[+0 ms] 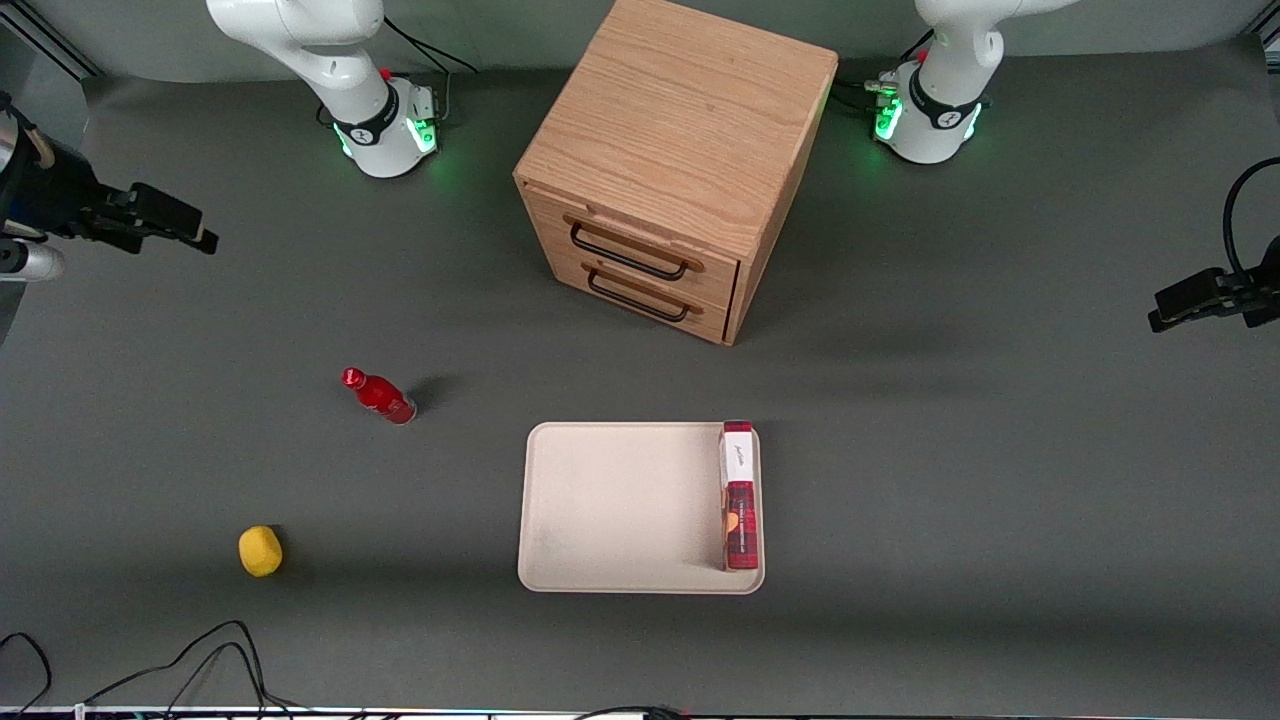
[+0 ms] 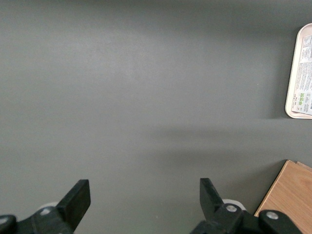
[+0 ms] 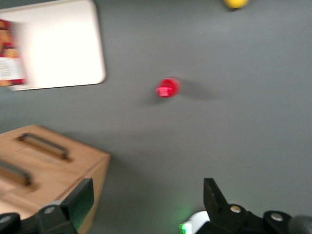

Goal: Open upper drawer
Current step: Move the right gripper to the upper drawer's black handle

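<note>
The oak cabinet point(image 1: 680, 110) stands at the middle of the table, far from the front camera. Its upper drawer point(image 1: 640, 243) has a thin black wire handle point(image 1: 628, 256), and its front sits about flush with the cabinet. The lower drawer point(image 1: 648, 292) below it is shut. My gripper point(image 1: 200, 238) is open and empty, raised above the table well off toward the working arm's end, clear of the cabinet. In the right wrist view my gripper point(image 3: 146, 197) hangs over bare table beside the cabinet point(image 3: 53, 165), and the upper drawer's handle point(image 3: 14, 173) shows there.
A red bottle point(image 1: 380, 396) stands on the table between my gripper and the tray. A yellow object point(image 1: 260, 551) lies nearer the front camera. A cream tray point(image 1: 610, 510) in front of the cabinet holds a red box point(image 1: 739, 497). Cables lie at the front edge.
</note>
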Robot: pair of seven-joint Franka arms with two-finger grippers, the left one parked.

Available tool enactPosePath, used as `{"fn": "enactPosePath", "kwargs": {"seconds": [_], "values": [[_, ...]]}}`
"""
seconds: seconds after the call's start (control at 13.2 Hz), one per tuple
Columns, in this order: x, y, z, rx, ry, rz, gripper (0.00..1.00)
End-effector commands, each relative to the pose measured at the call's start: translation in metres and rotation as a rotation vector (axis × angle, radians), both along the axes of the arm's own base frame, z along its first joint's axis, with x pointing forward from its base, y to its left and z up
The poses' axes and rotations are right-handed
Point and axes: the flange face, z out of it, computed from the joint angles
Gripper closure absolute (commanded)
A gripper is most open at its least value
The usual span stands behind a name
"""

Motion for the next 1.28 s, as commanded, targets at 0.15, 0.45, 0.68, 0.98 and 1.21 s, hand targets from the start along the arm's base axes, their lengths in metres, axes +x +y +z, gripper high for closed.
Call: {"fn": "enactPosePath", "kwargs": {"seconds": [0.15, 0.45, 0.68, 0.98, 1.21], "values": [[0.023, 0.093, -0.002, 0.149, 0.018, 0.175, 0.0], [0.026, 0.199, -0.04, 0.278, 0.085, 0.451, 0.0], [0.026, 0.246, -0.087, 0.376, 0.118, 0.705, 0.0], [0.018, 0.322, -0.157, 0.362, 0.106, 0.82, 0.0], [0.017, 0.351, -0.212, 0.315, 0.109, 0.888, 0.0]]}}
